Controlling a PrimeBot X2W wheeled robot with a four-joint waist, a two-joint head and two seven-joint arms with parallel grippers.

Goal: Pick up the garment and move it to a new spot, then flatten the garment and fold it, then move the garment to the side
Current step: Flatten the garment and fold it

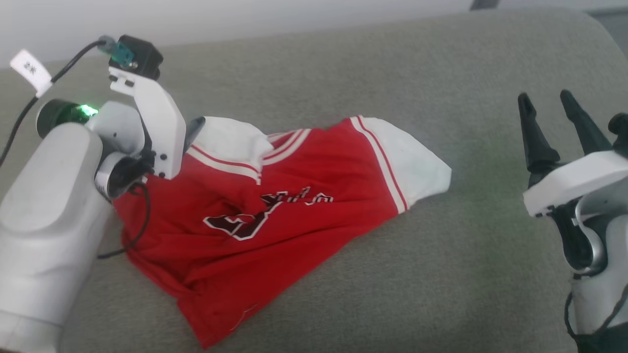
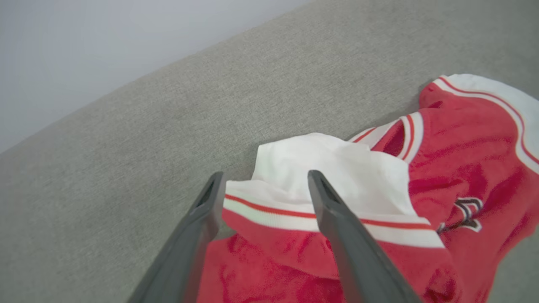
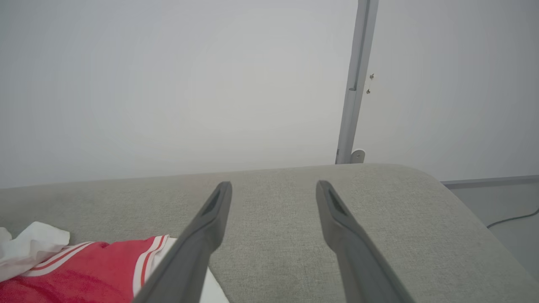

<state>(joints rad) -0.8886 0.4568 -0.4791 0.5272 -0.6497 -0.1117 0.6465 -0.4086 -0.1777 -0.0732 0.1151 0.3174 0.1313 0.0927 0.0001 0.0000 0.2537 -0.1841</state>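
Note:
The garment point(image 1: 274, 196), a red jersey with white sleeves and dark lettering, lies crumpled on the grey cushion point(image 1: 441, 274). In the left wrist view my left gripper point(image 2: 265, 179) is open, its two dark fingers straddling the white sleeve and striped trim of the garment point(image 2: 337, 176); the head view shows one finger tip point(image 1: 195, 128) at that sleeve. At the right of the head view, my right gripper point(image 1: 545, 105) stands open over bare cushion, well clear of the garment. The right wrist view shows my right gripper point(image 3: 273, 187) with the garment point(image 3: 84, 269) at lower left.
The cushion's far edge point(image 1: 343, 34) meets a pale wall. A grey vertical post point(image 3: 353, 84) stands behind the cushion, and a cable point(image 3: 513, 219) lies on the floor past its rounded right corner. A black cable point(image 1: 137, 230) hangs from my left wrist over the garment.

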